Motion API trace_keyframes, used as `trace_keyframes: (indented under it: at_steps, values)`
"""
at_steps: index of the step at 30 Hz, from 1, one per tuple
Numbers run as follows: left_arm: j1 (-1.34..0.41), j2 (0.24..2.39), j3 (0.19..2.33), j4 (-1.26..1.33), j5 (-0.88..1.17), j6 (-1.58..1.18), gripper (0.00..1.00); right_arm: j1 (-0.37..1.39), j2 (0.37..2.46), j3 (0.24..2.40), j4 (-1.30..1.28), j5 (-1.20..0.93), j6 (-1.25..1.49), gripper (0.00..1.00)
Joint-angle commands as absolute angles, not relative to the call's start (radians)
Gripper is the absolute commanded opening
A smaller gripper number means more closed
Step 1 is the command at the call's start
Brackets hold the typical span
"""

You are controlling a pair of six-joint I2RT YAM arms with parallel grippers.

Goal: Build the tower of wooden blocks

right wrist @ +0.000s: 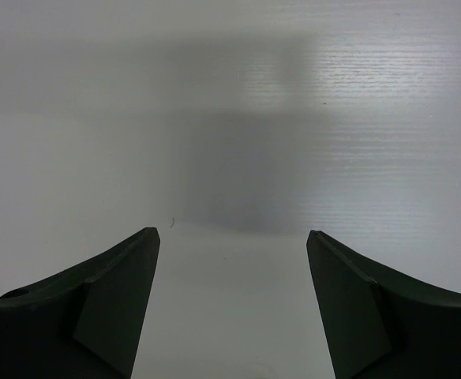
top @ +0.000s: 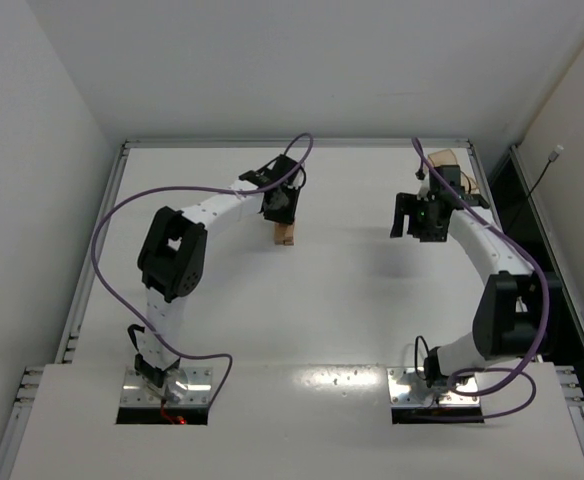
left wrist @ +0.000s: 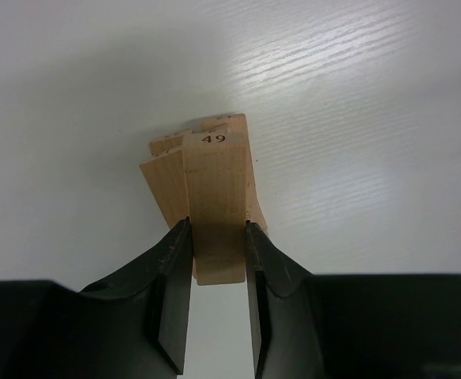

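The tower (top: 285, 234) is a small stack of light tan wood blocks on the white table, left of centre. In the left wrist view its lower planks (left wrist: 164, 183) lie fanned under a top wood block (left wrist: 217, 178) printed "49" at its far end. My left gripper (left wrist: 219, 237) is shut on the near end of this top block, with both fingers pressed on its sides as it rests on the stack. From above, the left gripper (top: 281, 207) covers the tower's far side. My right gripper (top: 413, 216) is open and empty over bare table, as the right wrist view (right wrist: 230, 237) also shows.
A translucent orange-tan tray (top: 449, 160) stands at the far right, behind the right arm, partly hidden. The table's raised rim (top: 292, 143) runs along the back. No loose blocks show on the table.
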State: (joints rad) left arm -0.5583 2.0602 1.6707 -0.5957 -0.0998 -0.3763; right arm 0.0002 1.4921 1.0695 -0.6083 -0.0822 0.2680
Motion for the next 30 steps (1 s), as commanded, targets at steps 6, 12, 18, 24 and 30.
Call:
trace_keyframes:
  at_steps: [6, 12, 18, 24, 30]
  values:
    - [-0.549, 2.079, 1.669, -0.592, -0.109, -0.385, 0.08, -0.018, 1.526, 1.108, -0.581, -0.106, 0.264, 0.73]
    - [-0.540, 2.079, 1.658, -0.592, -0.109, -0.385, 0.08, -0.018, 1.545, 1.117, -0.581, -0.124, 0.264, 0.73]
    - [-0.540, 2.079, 1.638, -0.592, -0.120, -0.385, 0.17, -0.028, 1.545, 1.126, -0.581, -0.124, 0.264, 0.73]
    - [-0.540, 2.079, 1.638, -0.592, -0.133, -0.394, 0.79, -0.028, 1.554, 1.126, -0.581, -0.133, 0.264, 0.73]
    - [-0.540, 2.002, 1.638, -0.583, -0.167, -0.403, 1.00, -0.028, 1.545, 1.114, -0.581, -0.133, 0.253, 0.73]
